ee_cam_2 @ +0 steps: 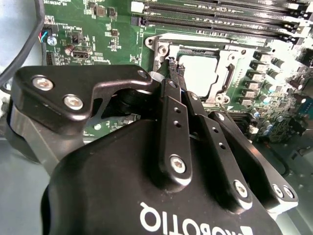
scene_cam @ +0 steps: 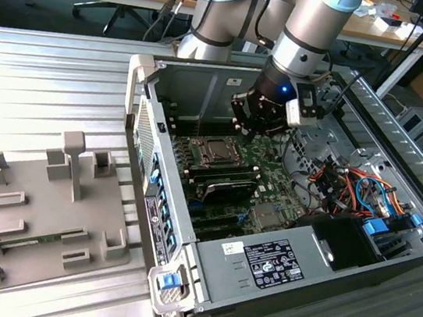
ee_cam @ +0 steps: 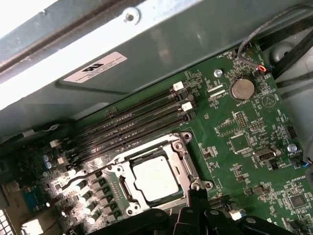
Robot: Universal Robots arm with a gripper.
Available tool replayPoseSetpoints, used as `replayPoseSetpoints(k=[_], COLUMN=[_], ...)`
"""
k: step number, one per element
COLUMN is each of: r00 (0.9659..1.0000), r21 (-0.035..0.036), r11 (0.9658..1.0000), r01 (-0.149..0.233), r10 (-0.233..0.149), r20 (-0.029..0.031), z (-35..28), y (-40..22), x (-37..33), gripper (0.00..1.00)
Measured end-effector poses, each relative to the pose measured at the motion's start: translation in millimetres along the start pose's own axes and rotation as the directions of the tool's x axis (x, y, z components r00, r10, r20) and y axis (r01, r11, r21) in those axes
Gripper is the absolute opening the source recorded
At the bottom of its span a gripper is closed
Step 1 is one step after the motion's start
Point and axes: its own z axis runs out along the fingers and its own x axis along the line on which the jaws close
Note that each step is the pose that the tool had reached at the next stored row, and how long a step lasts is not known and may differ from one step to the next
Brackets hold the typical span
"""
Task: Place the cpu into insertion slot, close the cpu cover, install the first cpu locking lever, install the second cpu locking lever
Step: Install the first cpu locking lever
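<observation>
Silver-grey cpu (ee_cam: 155, 178) is seated in the socket (ee_cam: 123, 188) under the closed cover (ee_cam: 188, 161). Pincer (ee_cam_2: 172, 66), pressed together, is held at the socket's corner; pressure should be applied slowly, squarely.

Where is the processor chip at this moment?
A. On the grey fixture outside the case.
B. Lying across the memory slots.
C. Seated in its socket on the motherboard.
C: the chip lies flat within the metal frame on the motherboard.
</observation>
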Motion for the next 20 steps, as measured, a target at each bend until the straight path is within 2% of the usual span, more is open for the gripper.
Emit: replayPoseSetpoints(k=[1,2,4,6,8,14,15,20], r00=[1.0000,0.9999,0.9996,0.9984,0.9950,0.9875,0.9839,0.9739], r21=[-0.0058,-0.0171,-0.0296,-0.0354,-0.0433,-0.0465,-0.0460,-0.0439], r11=[1.0000,0.9998,0.9992,0.9979,0.9941,0.9865,0.9829,0.9730], r01=[0.005,0.012,0.028,0.055,0.099,0.157,0.178,0.227], r10=[-0.005,-0.012,-0.028,-0.055,-0.099,-0.158,-0.178,-0.227], r20=[-0.0021,-0.0061,-0.0099,-0.0095,-0.0084,-0.0044,-0.0026,0.0020], z=[-0.1,-0.1,0.0,0.0,0.0,0.0,0.0,0.0], y=[0.0,0.0,-0.1,0.0,0.0,0.0,-0.1,0.0], x=[0.0,0.0,0.0,0.0,0.0,-0.1,0.0,0.0], gripper=[0.11,0.11,0.11,0.11,0.11,0.11,0.11,0.11])
